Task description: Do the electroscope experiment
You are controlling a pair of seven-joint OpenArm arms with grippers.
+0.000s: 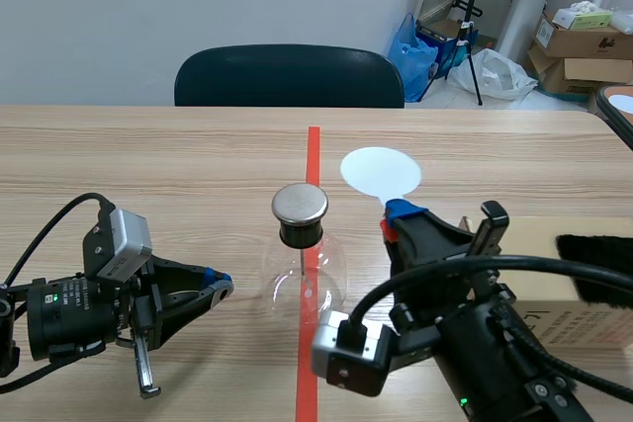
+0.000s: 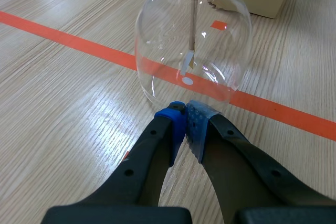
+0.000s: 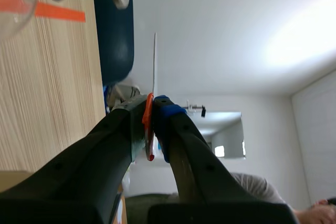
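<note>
Held the white disc paddle [image 1: 381, 172] clamped in the right gripper [image 1: 396, 214] beside the electroscope flask [image 1: 302, 279] mid-table, likely to touch its metal cap [image 1: 300, 203]; rested the left gripper [image 2: 185, 109], closed empty, by its base.

The flask's [image 2: 157, 51] neck is running off the left wrist view. The right gripper [image 1: 396, 216] is covering the paddle's [image 1: 380, 172] handle.
</note>
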